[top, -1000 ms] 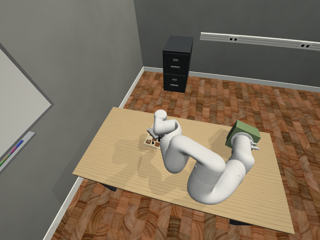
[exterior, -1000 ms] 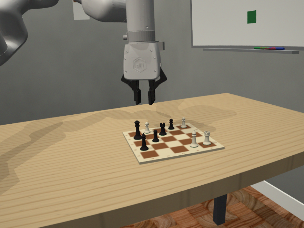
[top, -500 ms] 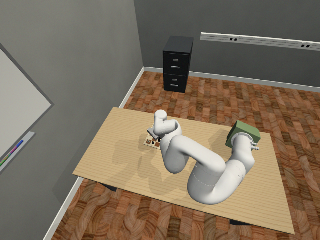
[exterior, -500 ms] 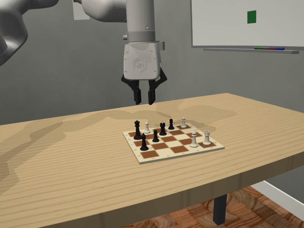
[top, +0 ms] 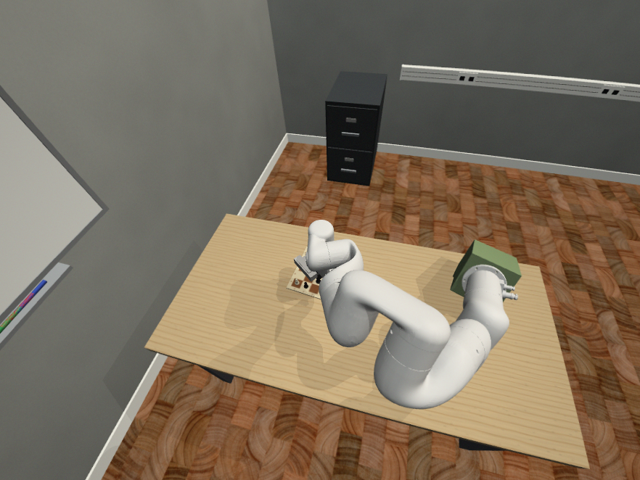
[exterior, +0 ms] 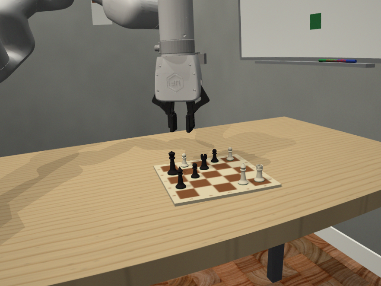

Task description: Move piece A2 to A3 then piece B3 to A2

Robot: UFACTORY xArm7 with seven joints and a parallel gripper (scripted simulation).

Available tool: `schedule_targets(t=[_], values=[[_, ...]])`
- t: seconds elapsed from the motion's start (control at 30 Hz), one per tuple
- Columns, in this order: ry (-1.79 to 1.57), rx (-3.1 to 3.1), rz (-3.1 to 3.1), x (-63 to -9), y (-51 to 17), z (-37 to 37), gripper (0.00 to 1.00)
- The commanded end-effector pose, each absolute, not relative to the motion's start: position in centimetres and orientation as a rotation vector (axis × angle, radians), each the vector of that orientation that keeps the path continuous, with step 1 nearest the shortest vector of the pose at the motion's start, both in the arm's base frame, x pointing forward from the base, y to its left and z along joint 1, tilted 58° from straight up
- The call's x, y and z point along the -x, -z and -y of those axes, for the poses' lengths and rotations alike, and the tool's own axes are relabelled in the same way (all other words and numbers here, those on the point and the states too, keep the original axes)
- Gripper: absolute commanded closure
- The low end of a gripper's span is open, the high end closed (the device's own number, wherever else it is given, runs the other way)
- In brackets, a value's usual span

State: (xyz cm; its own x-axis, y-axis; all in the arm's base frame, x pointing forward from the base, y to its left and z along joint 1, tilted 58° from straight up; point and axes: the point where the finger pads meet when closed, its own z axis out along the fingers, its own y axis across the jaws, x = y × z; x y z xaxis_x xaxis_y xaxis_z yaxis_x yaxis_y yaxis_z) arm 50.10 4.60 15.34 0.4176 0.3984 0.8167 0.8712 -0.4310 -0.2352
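A small chessboard (exterior: 215, 197) (top: 289, 286) lies on the wooden table (exterior: 92, 200) (top: 217, 309). On it stand a black queen (exterior: 172, 163), a black bishop (exterior: 180, 178), a black pawn (exterior: 194, 170), a black rook (exterior: 203, 161), another black pawn (exterior: 214, 155), two white pawns (exterior: 184, 160) (exterior: 230, 154), a white bishop (exterior: 242, 174) and a white rook (exterior: 259, 173). All are upright. The edge letters are too small to read. My gripper (exterior: 181, 129) hangs well above the board's far left part, fingers pointing down, with a narrow gap and nothing between them.
My arm (top: 408, 330) bends over the table from a green base box (top: 485, 265) at the right. A black filing cabinet (top: 355, 134) stands by the far wall. A whiteboard (exterior: 292, 39) hangs behind the table.
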Motion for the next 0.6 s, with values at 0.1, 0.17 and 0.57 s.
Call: schedule_targets(t=[0.1, 0.17, 0.57], values=[[0.912, 2.011, 1.071, -50.3, -15.2, -4.7, 0.65], [0.912, 2.011, 1.070, -50.4, -15.1, -4.9, 0.65], [0.912, 2.011, 1.071, -50.8, -14.1, -6.4, 0.65]])
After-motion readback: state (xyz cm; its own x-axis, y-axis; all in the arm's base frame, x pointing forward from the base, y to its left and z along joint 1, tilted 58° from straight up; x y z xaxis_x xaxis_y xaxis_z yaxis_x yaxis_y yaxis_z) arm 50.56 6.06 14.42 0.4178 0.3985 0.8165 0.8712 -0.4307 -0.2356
